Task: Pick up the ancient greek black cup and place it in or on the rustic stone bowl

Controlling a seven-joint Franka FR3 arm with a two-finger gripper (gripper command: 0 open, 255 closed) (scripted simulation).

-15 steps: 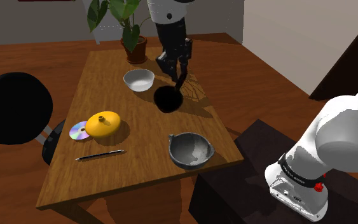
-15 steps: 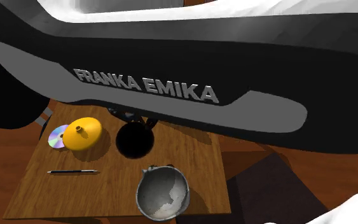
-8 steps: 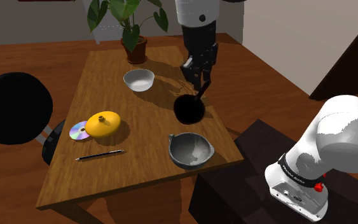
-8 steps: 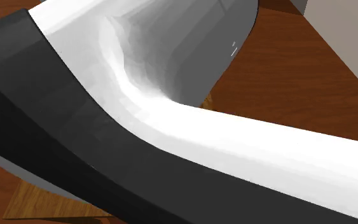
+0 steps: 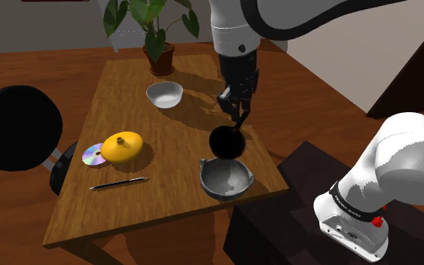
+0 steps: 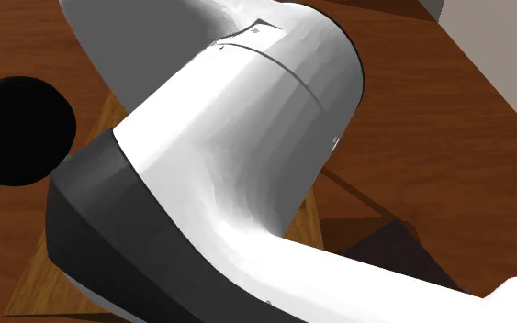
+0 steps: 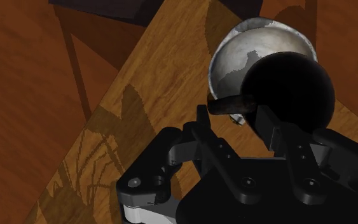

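Note:
A round black cup [image 5: 226,142] hangs in the air just above the far rim of the grey stone bowl [image 5: 225,178], which sits near the table's front right corner in the shoulder view. My gripper [image 5: 236,121] is shut on the cup's thin handle from above. In the wrist view the black cup [image 7: 289,87] hangs beyond the fingertips [image 7: 264,118] and covers part of the grey bowl [image 7: 234,58] below it.
On the wooden table [image 5: 120,207] stand a small white bowl [image 5: 164,94], a yellow lidded dish [image 5: 122,146] next to a CD [image 5: 92,155], a pen [image 5: 118,182] and a potted plant [image 5: 155,34]. A black chair [image 5: 16,128] stands at the left. My arm [image 6: 247,174] blocks the second exterior view.
The gripper has carried the black cup from beside the white bowl toward the table's front right, and it now hangs over the stone bowl's rim.

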